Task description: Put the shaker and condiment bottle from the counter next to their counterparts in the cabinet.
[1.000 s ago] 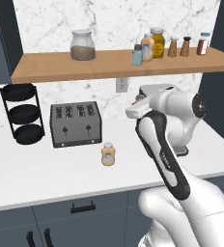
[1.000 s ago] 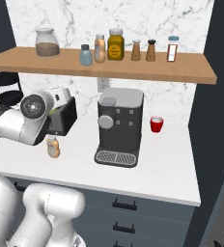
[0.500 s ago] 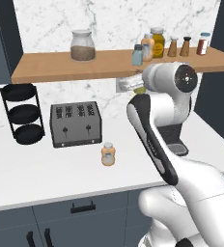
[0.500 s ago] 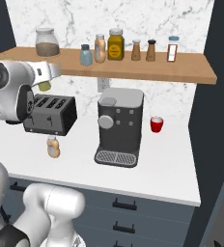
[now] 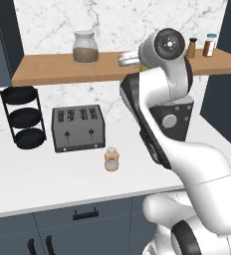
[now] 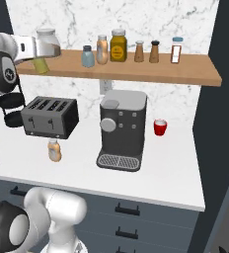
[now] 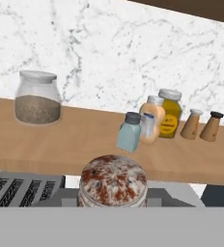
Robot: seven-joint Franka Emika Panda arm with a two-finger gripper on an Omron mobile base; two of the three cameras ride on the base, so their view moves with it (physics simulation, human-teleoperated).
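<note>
My gripper (image 6: 41, 58) is shut on the yellow-green shaker (image 6: 40, 66), held upright just in front of the left part of the cabinet shelf (image 6: 136, 74). In the hand view the shaker's speckled brown-and-white cap (image 7: 113, 181) sits at the bottom, in front of the shelf board (image 7: 70, 147). Further right on the shelf stand the counterparts, a pale blue shaker (image 6: 87, 57) (image 7: 129, 131) and an orange bottle (image 6: 102, 49) (image 7: 151, 126). The condiment bottle (image 5: 111, 159) (image 6: 54, 149) stands on the white counter (image 5: 48, 184) in front of the toaster.
A glass jar (image 7: 37, 97), an amber jar (image 6: 118, 45), two brown shakers (image 6: 139, 51) and a red-labelled bottle (image 6: 176, 50) share the shelf. On the counter are a toaster (image 6: 50, 117), a coffee machine (image 6: 121, 129), a red cup (image 6: 159, 127) and a black tiered stand (image 5: 23, 117).
The arm has lifted the shaker from above the counter up to the shelf's front edge. The orange bottle on the counter has stayed put.
</note>
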